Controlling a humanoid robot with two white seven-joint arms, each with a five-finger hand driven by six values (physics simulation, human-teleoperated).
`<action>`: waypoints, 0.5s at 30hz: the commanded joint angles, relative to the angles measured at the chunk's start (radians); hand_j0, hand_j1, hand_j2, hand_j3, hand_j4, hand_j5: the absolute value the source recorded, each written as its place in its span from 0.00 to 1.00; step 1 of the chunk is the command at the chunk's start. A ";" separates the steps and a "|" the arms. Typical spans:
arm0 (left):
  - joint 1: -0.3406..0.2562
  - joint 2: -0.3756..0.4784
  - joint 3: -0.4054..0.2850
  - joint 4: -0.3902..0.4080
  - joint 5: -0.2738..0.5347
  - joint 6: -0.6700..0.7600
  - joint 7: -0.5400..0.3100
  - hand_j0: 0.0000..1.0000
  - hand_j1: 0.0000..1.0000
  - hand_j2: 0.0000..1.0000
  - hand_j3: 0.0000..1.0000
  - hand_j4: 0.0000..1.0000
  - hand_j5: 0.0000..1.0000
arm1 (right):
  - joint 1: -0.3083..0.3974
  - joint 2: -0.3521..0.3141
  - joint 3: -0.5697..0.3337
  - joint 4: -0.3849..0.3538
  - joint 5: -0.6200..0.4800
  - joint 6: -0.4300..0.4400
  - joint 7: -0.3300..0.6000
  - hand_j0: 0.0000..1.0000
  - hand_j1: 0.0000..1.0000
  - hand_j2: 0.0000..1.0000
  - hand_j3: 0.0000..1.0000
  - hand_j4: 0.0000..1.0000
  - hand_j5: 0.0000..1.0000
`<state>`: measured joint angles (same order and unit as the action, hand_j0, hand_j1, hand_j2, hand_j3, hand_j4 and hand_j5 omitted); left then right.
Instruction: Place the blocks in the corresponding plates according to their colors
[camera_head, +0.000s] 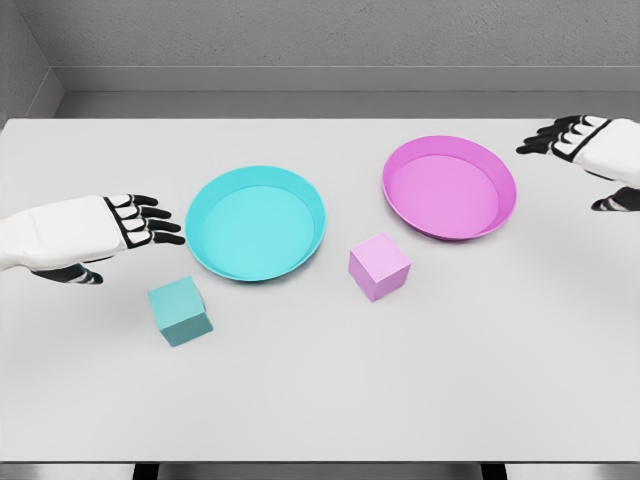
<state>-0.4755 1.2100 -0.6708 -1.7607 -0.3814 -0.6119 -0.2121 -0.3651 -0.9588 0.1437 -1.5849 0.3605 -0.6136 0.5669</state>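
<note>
Here, two plates (256, 180) (450, 150), two blocks (180, 311) (379, 266), two hands (125, 225) (585, 140)

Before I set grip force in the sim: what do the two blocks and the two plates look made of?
Teal block and pink block: flat matte faces, crisp edges, perhaps painted wood or plastic. Teal plate and magenta plate: smooth, thin-rimmed, with a soft sheen, likely plastic. Being simulator renders, none shows grain or texture to settle it.

A pale grey table (420, 400) stands before a grey wall (330, 35).
</note>
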 joint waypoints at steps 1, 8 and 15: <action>0.000 -0.006 -0.001 -0.002 0.007 0.001 -0.016 1.00 1.00 1.00 1.00 1.00 1.00 | 0.000 0.003 0.004 -0.004 -0.003 0.003 0.001 1.00 1.00 1.00 1.00 1.00 1.00; 0.003 -0.106 -0.016 -0.002 0.007 0.001 -0.165 1.00 1.00 1.00 1.00 1.00 1.00 | -0.006 0.008 -0.006 0.009 0.000 0.003 0.022 1.00 1.00 1.00 1.00 1.00 1.00; 0.002 -0.124 -0.030 -0.002 0.006 0.001 -0.202 1.00 1.00 1.00 1.00 1.00 1.00 | -0.012 0.071 0.089 -0.115 0.005 0.003 0.044 1.00 1.00 1.00 1.00 1.00 1.00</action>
<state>-0.4740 1.0944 -0.6990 -1.7624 -0.3814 -0.6126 -0.4044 -0.3789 -0.8992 0.2019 -1.6624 0.3695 -0.6136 0.6070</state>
